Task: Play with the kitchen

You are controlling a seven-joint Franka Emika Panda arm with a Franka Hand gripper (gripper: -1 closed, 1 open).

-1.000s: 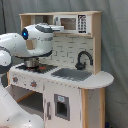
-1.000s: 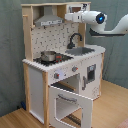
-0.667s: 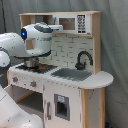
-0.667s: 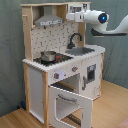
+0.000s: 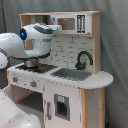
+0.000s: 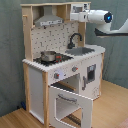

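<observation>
One toy kitchen [image 6: 60,65] stands on wood floor, oven door [image 6: 70,102] hanging open, pot [image 6: 48,56] on hob. Arm [image 6: 97,17] up by microwave [image 6: 80,8] — barely shifted since a second ago. Claw state: cannot tell. Play hardly begun.

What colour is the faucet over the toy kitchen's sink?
Black. The faucet shows best in the second exterior view, curving over the grey sink.
</observation>
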